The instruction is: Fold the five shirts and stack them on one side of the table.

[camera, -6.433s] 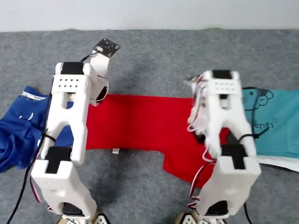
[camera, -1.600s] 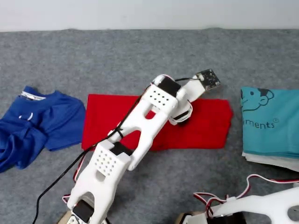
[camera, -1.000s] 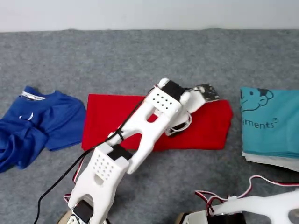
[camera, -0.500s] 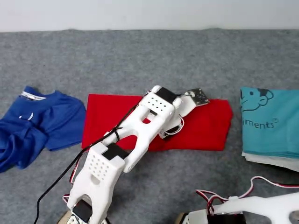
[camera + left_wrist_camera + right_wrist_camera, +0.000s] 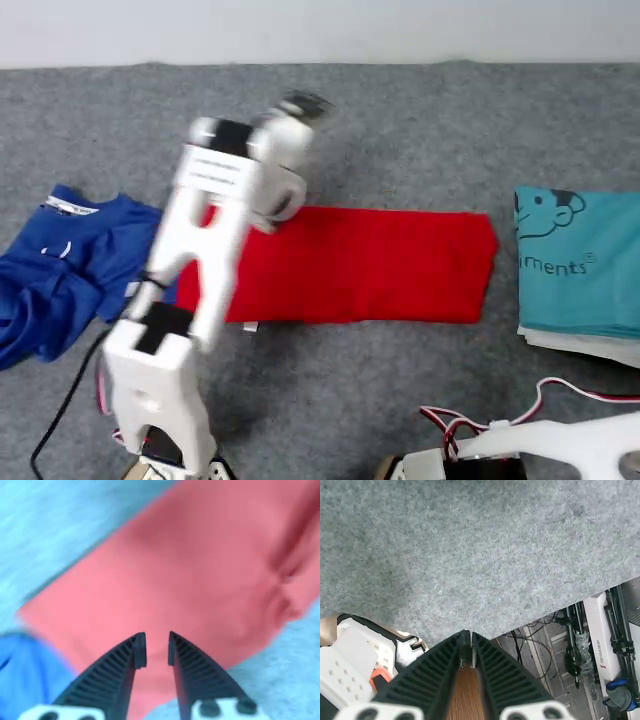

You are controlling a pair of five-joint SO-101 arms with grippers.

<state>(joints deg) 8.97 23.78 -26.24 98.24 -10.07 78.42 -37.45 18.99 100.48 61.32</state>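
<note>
Hovering over the long, flat-folded red shirt [image 5: 380, 265] near its end beside the crumpled blue shirt [image 5: 70, 260], my left gripper [image 5: 152, 650] has its jaws a narrow gap apart and nothing between them. The red shirt lies mid-table on the grey felt table cover [image 5: 420, 130]; the folded teal shirt [image 5: 575, 265] sits on a white folded one [image 5: 585, 347] at the far side, apart from it. My right gripper [image 5: 471, 647] is pressed closed on nothing, low over the table's near edge.
</note>
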